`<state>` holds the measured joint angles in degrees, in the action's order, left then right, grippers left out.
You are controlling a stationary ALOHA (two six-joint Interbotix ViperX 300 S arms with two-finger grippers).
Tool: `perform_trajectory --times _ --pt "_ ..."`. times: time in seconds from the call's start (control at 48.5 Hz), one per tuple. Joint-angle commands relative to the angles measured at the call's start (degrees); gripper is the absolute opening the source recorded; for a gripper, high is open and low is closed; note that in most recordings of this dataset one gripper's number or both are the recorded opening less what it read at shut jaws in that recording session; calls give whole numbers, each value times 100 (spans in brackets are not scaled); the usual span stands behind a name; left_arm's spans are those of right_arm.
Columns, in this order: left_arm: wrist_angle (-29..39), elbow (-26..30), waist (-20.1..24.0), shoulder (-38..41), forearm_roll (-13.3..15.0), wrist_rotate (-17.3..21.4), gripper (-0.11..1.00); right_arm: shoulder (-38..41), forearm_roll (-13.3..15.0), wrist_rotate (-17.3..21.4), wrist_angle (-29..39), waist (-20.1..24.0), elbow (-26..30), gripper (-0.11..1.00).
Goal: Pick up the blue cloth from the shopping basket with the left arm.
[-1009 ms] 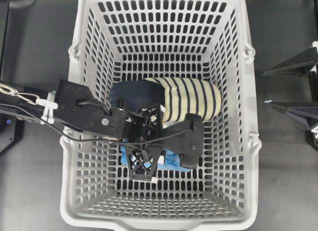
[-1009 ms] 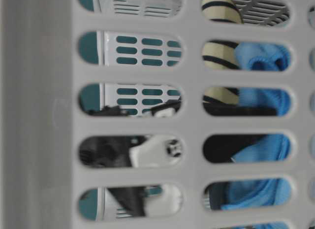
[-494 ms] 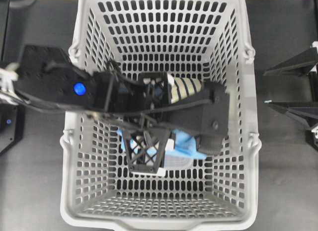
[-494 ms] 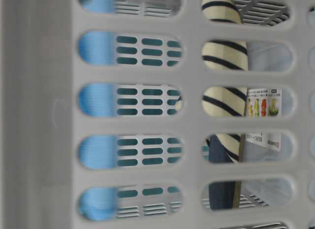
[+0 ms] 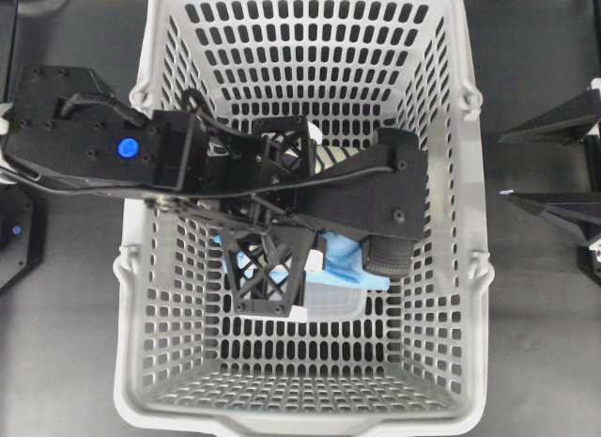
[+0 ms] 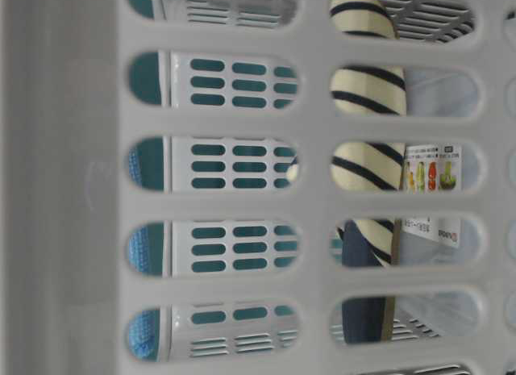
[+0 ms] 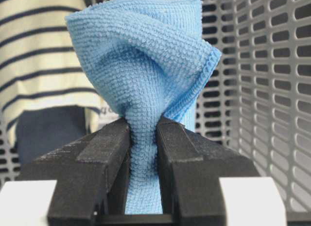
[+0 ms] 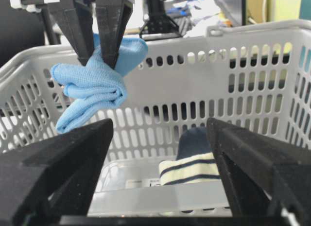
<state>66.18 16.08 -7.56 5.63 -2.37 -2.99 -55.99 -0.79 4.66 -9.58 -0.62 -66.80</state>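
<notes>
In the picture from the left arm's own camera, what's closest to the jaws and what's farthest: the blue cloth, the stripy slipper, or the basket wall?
1. The blue cloth: pinched right between the left gripper jaws, bunching up above them.
2. The stripy slipper: behind the cloth, on the left of the view.
3. The basket wall: farthest, across the back and down the right side.

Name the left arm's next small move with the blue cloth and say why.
Probably keep lifting straight up, gripper shut. The left gripper pinches the blue cloth in a bunch between its fingers, and the right wrist view shows the cloth hanging near the shopping basket rim, above the striped slipper. A little more height should clear the rim.
</notes>
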Motion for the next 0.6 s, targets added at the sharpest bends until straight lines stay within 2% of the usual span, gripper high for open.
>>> perform_trajectory --times 0.0,0.577 --pt "-26 44 -9 -237 -26 0 13 26 -18 0 -44 -9 44 75" --pt "-26 44 -9 -202 -26 0 13 26 -18 0 -35 -9 35 75"
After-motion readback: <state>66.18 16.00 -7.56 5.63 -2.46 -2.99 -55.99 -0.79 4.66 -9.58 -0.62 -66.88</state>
